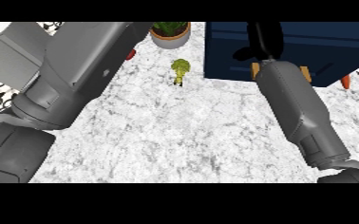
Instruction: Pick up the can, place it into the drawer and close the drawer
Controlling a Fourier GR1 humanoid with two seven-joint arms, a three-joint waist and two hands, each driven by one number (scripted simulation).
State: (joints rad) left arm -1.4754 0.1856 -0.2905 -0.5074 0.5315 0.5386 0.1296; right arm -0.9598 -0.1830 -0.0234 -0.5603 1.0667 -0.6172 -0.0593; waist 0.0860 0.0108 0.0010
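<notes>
Grey forearms fill the near part of the view: the left one slants up from the worktop's near left corner toward its far left edge, and the right one runs from the near right corner up toward the far right. Of the right hand, only a black shape shows above the wrist, set over the dark blue drawer at the far right corner; whether its fingers are curled round anything I cannot tell, since the black hand merges with the dark interior. The left hand does not show at all; its forearm hides that end, and a small red object peeks out just beside the arm.

The can cannot be made out. As a judgement, the right hand's position over the open drawer suits the placing step, so the can may be hidden in the hand or already inside, but nothing confirms either. An orange patch shows just beside the right wrist and an orange-red tip at the drawer's near right corner; what they are is unclear.

Near the far edge, in the middle, stands a potted plant, and nearer in lies a small green vegetable, apart from both arms and probably just a bystander.

No brand, label or writing can be read anywhere.
</notes>
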